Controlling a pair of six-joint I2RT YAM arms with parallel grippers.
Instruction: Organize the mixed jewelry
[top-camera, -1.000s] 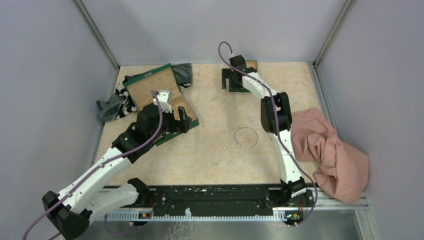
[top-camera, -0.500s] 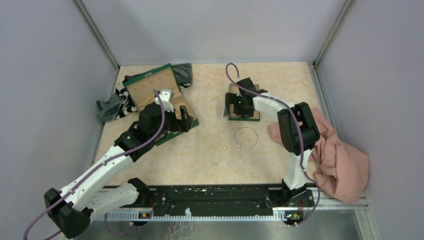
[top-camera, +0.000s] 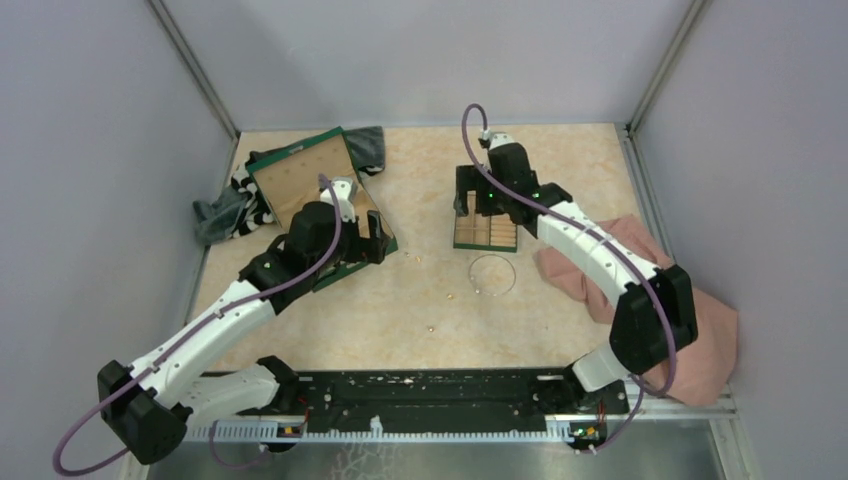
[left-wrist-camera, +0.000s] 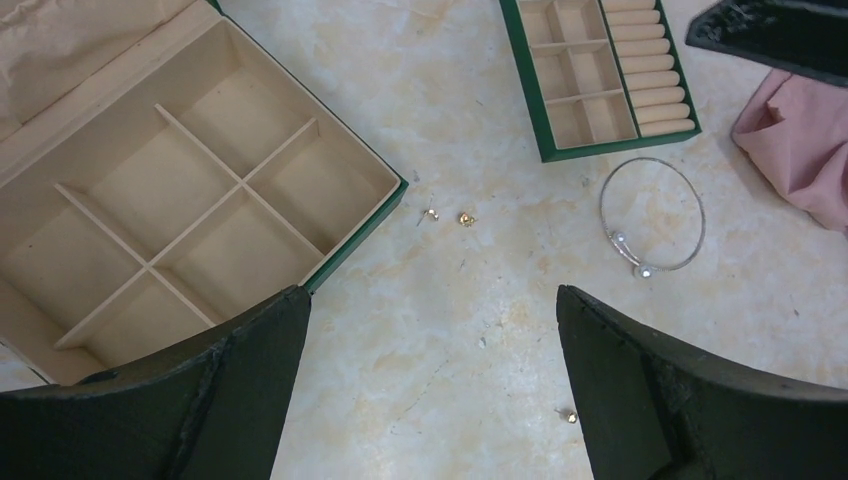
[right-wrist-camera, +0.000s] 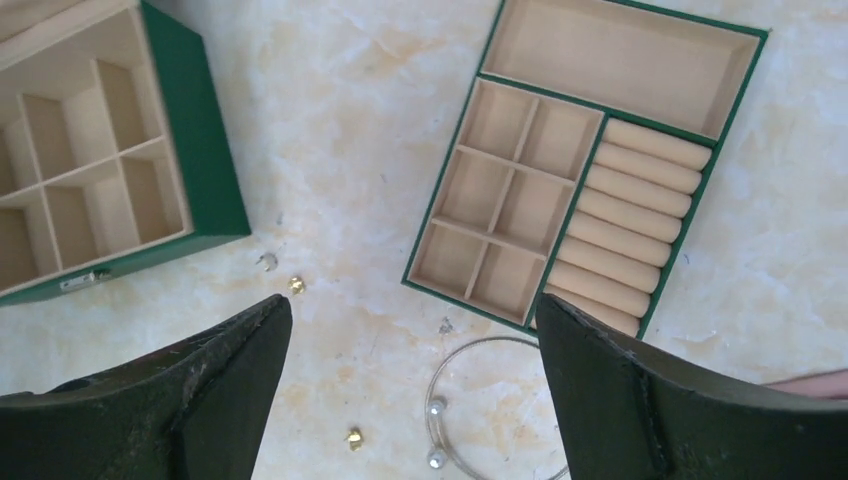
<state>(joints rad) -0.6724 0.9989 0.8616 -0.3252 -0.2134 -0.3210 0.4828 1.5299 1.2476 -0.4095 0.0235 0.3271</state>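
The silvery wire hoop (top-camera: 472, 270) lies flat on the table, its two beaded ends (left-wrist-camera: 641, 270) showing in the left wrist view, and it is seen again as the hoop (right-wrist-camera: 436, 407) in the right wrist view. Tiny gold studs lie scattered: one (top-camera: 452, 296) beside the hoop, two (left-wrist-camera: 465, 219) near the green box, one (left-wrist-camera: 570, 416) by my left finger. My left gripper (top-camera: 370, 240) hovers open over the box's corner, as does the same gripper (left-wrist-camera: 432, 300) over bare table. My right gripper (top-camera: 478, 200) hangs open, empty, above the tray and hoop (right-wrist-camera: 412, 305).
The open green box (top-camera: 310, 175) with tan compartments (left-wrist-camera: 200, 190) sits at the left. The green-edged compartment tray (top-camera: 487, 232) with ring rolls (right-wrist-camera: 620, 60) lies mid-table. A pink cloth (top-camera: 680, 320) is bunched at the right, a patterned dark cloth (top-camera: 225, 210) behind the box.
The tray has come from the back of the table toward the hoop. My right arm has swung its elbow out right, its gripper now off the tray. The left arm shifted slightly.
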